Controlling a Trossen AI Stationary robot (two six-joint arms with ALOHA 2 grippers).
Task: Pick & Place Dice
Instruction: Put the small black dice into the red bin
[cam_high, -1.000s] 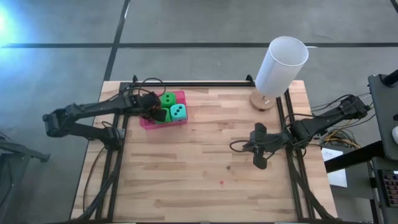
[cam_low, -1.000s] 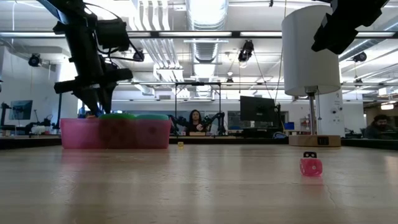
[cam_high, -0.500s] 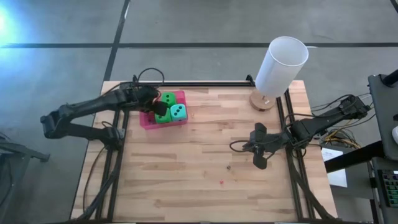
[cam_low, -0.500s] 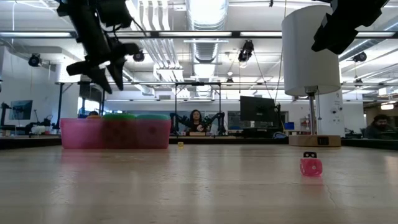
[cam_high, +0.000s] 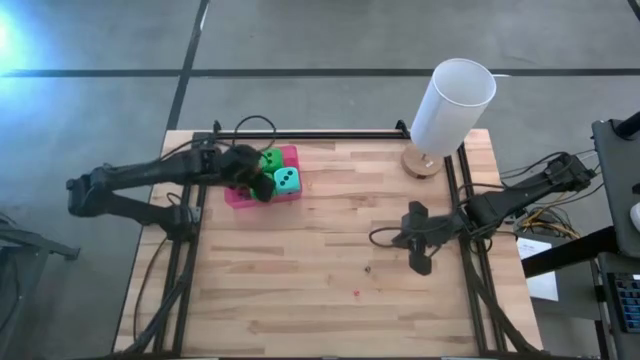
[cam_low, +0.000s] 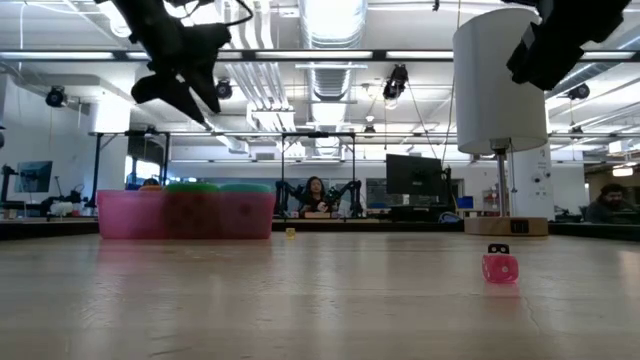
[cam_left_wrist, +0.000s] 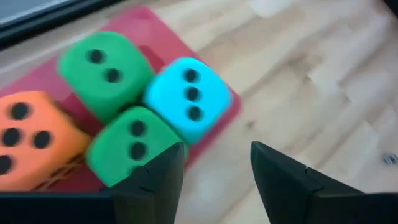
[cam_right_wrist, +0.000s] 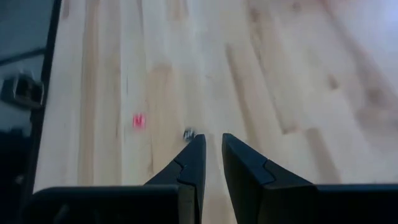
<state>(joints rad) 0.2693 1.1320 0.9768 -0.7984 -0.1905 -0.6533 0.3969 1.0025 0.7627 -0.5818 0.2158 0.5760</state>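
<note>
All four dice sit packed together in the pink tray (cam_high: 291, 154), which stands near the far left corner of the wooden worktop (cam_high: 330, 270). In the left wrist view the orange die (cam_left_wrist: 28, 140) lies at one end of the tray, touching a bright green die (cam_left_wrist: 104, 70) and a second green die (cam_left_wrist: 134, 146); the teal die (cam_left_wrist: 189, 96) presses against both green ones on the side away from the orange one. One green shows two pips, the other three; the teal shows three.

The left gripper (cam_high: 262, 185) hangs above the tray's near edge, clear of the dice, with its fingers (cam_left_wrist: 155, 177) parted and nothing between them. In the low view it hangs high above the tray.

The right gripper (cam_high: 421, 262) waits well to the right of the tray, near the worktop's right rail, its fingers (cam_right_wrist: 193, 168) almost together and empty.

A white lamp (cam_high: 448, 110) on a round wooden base stands far right of the tray at the back edge. A tiny pink cube (cam_low: 499, 267) and a small dark bead (cam_right_wrist: 189, 133) lie on the bare worktop, well apart from the tray.
</note>
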